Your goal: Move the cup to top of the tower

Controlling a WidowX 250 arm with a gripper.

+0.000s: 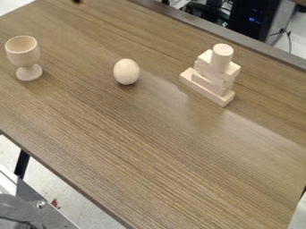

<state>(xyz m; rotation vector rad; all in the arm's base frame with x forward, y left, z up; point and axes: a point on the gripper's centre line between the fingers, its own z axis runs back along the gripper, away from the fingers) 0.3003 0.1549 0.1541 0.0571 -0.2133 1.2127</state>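
A pale wooden cup (23, 53) with a stem and round foot stands upright and apart from everything at the table's upper left. The tower (210, 77) of pale wooden blocks rises at the upper right, with a long flat block at its bottom and an upright cylinder (222, 57) on top. Only a small dark tip of what looks like my gripper (76, 1) shows at the top edge, above and to the right of the cup and well away from it.
A pale wooden ball (126, 71) sits between the cup and the tower. The brown table (149, 147) has its far edge behind the tower and its near edge at the lower left. Dark equipment (248, 20) stands beyond the far edge.
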